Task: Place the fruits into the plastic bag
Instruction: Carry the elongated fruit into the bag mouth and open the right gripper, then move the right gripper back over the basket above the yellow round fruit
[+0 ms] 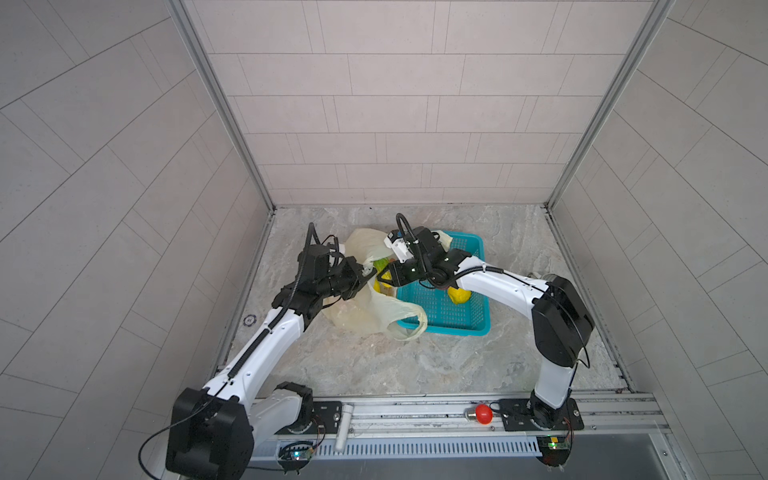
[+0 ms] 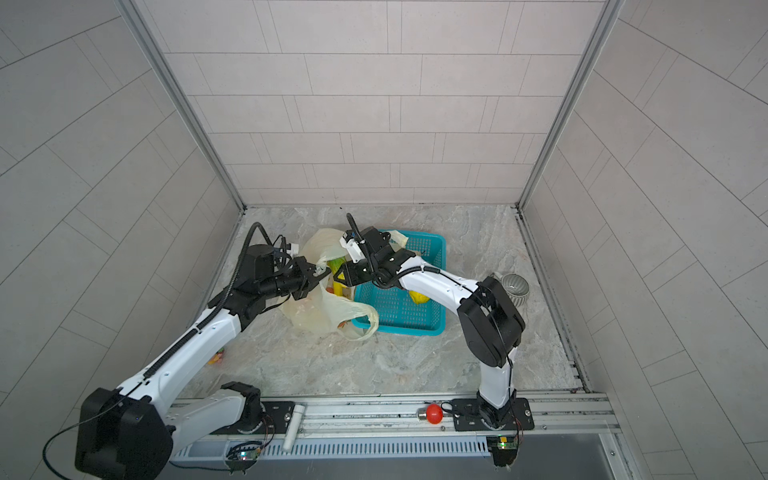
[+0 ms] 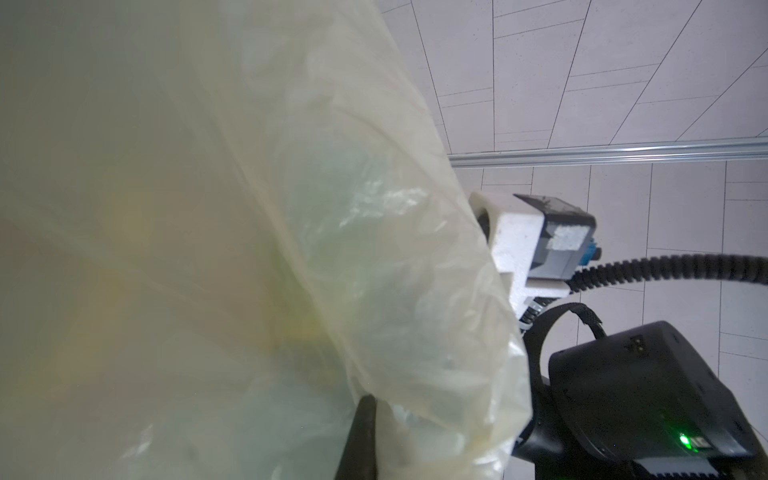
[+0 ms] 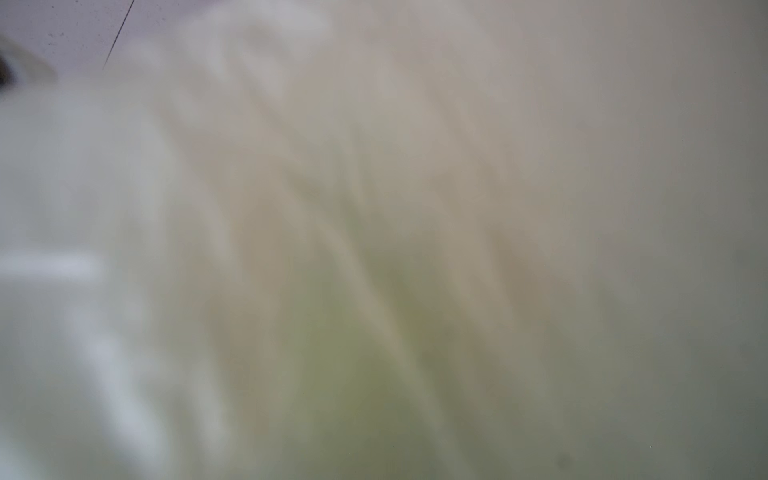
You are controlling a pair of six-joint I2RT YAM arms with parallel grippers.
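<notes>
Trouble could start at the left gripper (image 1: 368, 277), which is clenched on the rim of the plastic bag (image 1: 360, 318). If the thin film slips out, the mouth may close over the green fruit (image 1: 379, 264) inside. The right gripper (image 1: 385, 279) is at the mouth, and I cannot tell how its jaws stand. One yellow fruit (image 1: 458, 295) lies in the teal basket (image 1: 457, 324).

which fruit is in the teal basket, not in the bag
The yellow lemon-like fruit: it alone lies in plain view on the teal basket floor, while the green fruit sits inside the plastic bag.
</notes>
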